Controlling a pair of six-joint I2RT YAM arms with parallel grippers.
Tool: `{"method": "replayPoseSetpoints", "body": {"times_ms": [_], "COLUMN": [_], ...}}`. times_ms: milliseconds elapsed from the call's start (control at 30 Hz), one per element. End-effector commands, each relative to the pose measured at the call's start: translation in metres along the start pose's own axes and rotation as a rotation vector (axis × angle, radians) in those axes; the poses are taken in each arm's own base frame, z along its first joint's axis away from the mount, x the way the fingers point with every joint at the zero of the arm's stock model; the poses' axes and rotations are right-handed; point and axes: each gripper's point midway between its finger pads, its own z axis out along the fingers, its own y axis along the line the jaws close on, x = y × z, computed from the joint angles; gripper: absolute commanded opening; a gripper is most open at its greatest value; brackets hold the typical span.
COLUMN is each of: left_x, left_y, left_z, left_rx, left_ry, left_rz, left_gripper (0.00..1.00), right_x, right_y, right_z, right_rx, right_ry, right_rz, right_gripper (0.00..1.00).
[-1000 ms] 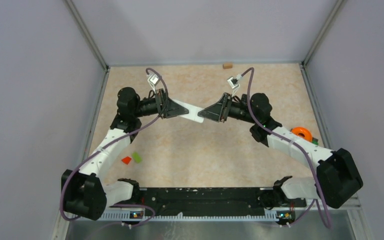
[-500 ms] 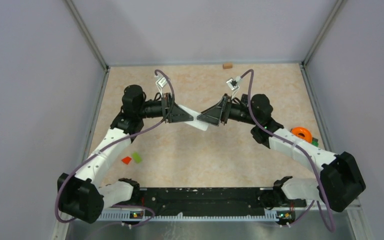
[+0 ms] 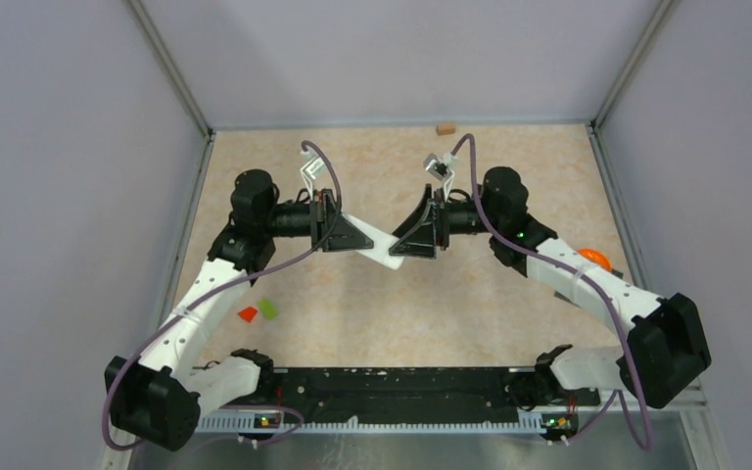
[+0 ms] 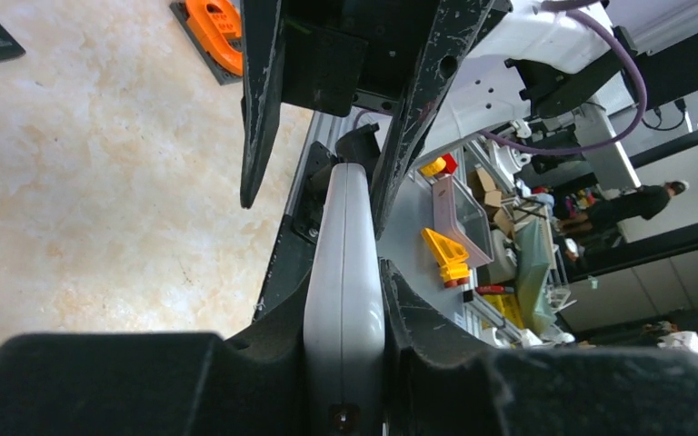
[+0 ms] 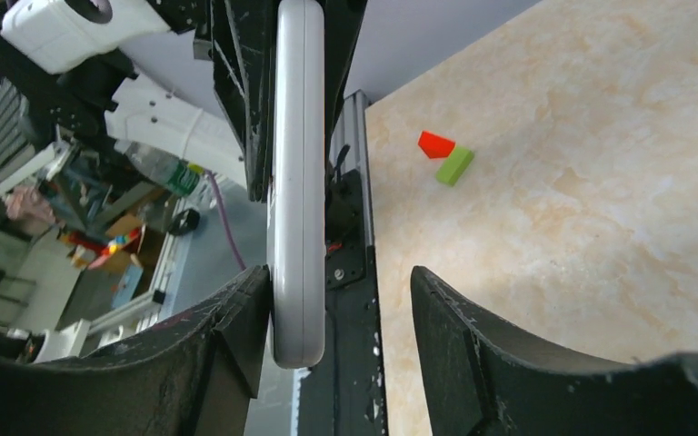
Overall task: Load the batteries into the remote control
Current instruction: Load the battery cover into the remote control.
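One white remote (image 3: 383, 257) is hanging midair: left pincer (image 3: 360, 238) is pinching it, right pincer (image 3: 409, 243) is gaping around its tip.

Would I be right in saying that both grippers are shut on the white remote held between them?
Not quite: only the left gripper is shut on the remote; the right gripper stands open around its other end, as the right wrist view shows.

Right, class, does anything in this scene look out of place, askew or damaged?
Nothing looks spilled or broken. One oddity: the white remote hangs in mid-air, clamped edge-on by the left end effector, while the right end effector stands open around its other end, close against one finger only.
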Motion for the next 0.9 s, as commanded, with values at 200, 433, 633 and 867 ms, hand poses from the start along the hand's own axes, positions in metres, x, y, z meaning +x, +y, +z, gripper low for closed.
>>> {"method": "replayPoseSetpoints", "body": {"times_ms": [200, 433, 633, 867], "left_x": [0.000, 0.000, -0.010, -0.040], "left_y": [-0.034, -0.032, -0.014, 0.022], "left_z": [-0.009, -0.008, -0.009, -0.028], "left_rx": [0.082, 0.078, -0.067, -0.384], "left_ry": [0.014, 0.013, -0.049, -0.229], "left_rz": [0.171, 0.156, 0.157, 0.205], "left_gripper": [0.00, 0.04, 0.59, 0.99], "right_x": [0.002, 0.003, -0.008, -0.021], "right_y": [0.010, 0.008, 0.002, -0.014], "right_z": [0.008, 0.031, 0.036, 0.015], "right_rx": [-0.093, -0.120, -0.080, 0.118], "right_ry": [0.154, 0.157, 0.085, -0.016], "right_rz": [-0.167, -0.128, -0.069, -0.073], "right_gripper": [0.44, 0.08, 0.00, 0.00]}}
